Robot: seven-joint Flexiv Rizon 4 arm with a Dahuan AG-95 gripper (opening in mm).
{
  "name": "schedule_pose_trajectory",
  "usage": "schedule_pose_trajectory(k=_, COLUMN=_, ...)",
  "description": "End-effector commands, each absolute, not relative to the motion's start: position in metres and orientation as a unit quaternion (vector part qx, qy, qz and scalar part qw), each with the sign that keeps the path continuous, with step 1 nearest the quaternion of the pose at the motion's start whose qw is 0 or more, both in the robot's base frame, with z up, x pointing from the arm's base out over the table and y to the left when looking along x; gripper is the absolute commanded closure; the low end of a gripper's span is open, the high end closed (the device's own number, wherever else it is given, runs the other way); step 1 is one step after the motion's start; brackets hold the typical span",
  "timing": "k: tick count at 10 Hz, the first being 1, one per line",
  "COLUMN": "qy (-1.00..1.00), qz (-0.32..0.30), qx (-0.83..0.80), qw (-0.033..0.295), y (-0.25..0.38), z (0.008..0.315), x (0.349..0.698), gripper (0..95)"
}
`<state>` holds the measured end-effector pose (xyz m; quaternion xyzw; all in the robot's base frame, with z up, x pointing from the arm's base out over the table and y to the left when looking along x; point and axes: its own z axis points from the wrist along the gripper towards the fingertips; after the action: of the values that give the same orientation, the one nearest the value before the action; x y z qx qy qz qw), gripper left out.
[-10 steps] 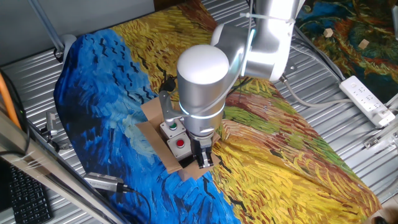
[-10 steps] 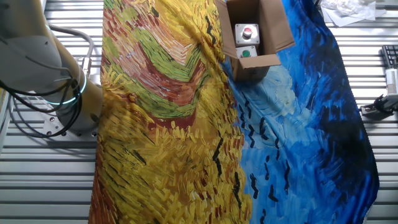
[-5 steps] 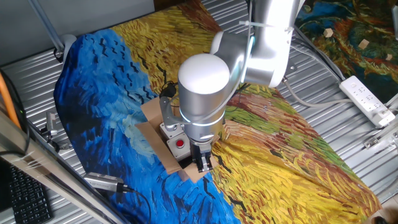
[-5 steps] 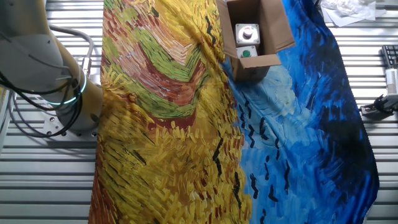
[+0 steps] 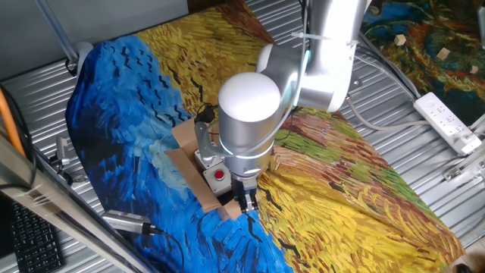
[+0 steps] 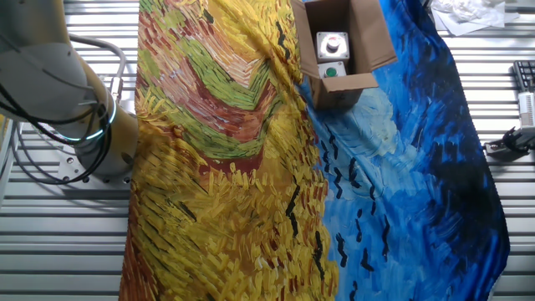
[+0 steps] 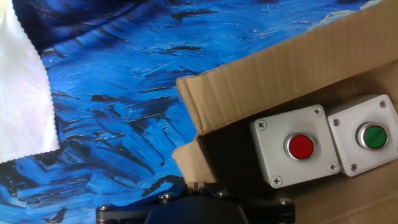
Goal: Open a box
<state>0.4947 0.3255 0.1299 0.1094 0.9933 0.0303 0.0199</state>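
The brown cardboard box (image 5: 191, 152) stands on the painted cloth with its flaps spread open. It also shows at the top of the other fixed view (image 6: 344, 46) and in the hand view (image 7: 280, 68). Inside it lie grey units with a red button (image 7: 300, 147) and a green button (image 7: 375, 137). My gripper (image 5: 247, 200) hangs at the box's near end, its fingers close together above the short end flap (image 7: 186, 160). In the hand view only the gripper (image 7: 195, 185) base shows at the bottom edge. The gripper is out of view in the other fixed view.
A white cloth (image 7: 22, 93) lies left of the box in the hand view. A metal cylinder tool (image 5: 129, 222) and a keyboard (image 5: 23, 243) sit at the front left. A power strip (image 5: 447, 121) lies at the right. The arm's base (image 6: 75, 109) stands beside the cloth.
The arm has shifted slightly down and toward the front of the table at the box's near end. The box has barely moved.
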Motion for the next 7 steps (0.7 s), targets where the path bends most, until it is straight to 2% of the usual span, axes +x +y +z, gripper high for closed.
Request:
schedule_pose_trajectory(k=1, qy=0.993, qz=0.026, qx=0.11, qw=0.021, y=0.3241, z=0.1258, x=0.4955, gripper=95.0)
schedule_pose_trajectory(k=7, qy=0.994, qz=0.017, qx=0.106, qw=0.027, y=0.3201, z=0.1179, x=0.4938, gripper=95.0)
